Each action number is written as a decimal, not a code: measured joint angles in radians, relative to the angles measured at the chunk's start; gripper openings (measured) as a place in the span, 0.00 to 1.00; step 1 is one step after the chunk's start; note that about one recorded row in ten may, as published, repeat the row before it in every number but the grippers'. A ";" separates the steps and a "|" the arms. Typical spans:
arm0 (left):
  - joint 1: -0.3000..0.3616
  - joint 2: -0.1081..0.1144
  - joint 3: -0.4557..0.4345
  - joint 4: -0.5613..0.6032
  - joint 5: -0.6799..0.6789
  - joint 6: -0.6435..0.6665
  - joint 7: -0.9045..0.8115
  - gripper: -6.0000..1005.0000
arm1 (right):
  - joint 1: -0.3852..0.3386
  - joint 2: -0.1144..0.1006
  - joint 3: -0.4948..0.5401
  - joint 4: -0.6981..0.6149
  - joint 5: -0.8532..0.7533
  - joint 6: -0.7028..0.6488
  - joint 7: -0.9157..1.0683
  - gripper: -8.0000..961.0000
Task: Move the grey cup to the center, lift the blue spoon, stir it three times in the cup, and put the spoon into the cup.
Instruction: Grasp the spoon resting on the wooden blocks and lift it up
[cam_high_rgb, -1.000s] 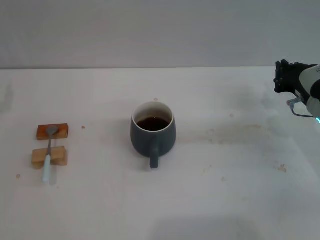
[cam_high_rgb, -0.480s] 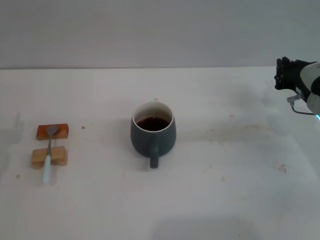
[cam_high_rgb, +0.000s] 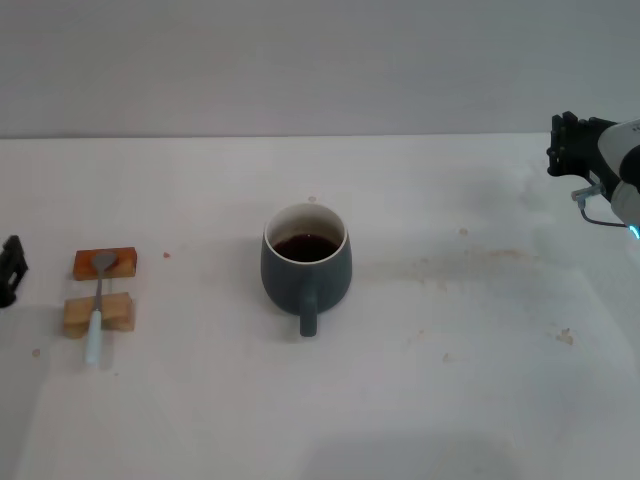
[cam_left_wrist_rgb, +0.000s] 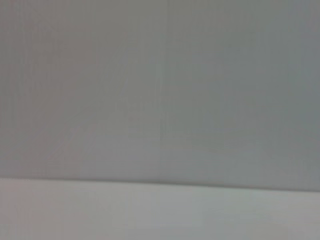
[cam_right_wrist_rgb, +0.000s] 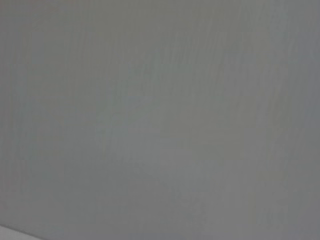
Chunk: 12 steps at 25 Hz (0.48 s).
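Observation:
The grey cup (cam_high_rgb: 305, 266) stands upright near the middle of the white table, with dark brown liquid inside and its handle pointing toward me. The blue spoon (cam_high_rgb: 97, 312) lies at the left across two small wooden blocks (cam_high_rgb: 101, 290), metal bowl on the far block, pale blue handle toward me. My left gripper (cam_high_rgb: 10, 270) shows only as a dark tip at the left edge, left of the spoon and apart from it. My right gripper (cam_high_rgb: 572, 146) is at the far right edge, raised and far from the cup. Both wrist views show mostly the blank wall, with a bit of the white table at the bottom.
The white table (cam_high_rgb: 450, 380) has faint brown stains right of the cup and small crumbs near the right side. A grey wall (cam_high_rgb: 320, 60) runs behind the table's far edge.
My left gripper has come into view at the left edge beside the spoon. My right gripper has stayed about where it was. The cup and spoon have not moved.

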 joint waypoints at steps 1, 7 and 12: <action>0.032 -0.031 0.007 -0.041 0.000 -0.046 0.031 0.53 | 0.001 0.000 0.000 0.002 -0.001 0.000 0.000 0.08; 0.067 -0.062 0.024 -0.073 -0.001 -0.087 0.052 0.53 | 0.002 0.000 0.000 0.011 -0.003 0.001 0.000 0.08; 0.076 -0.066 0.068 -0.063 -0.017 -0.098 0.044 0.53 | 0.002 0.000 -0.001 0.017 -0.003 0.002 0.000 0.08</action>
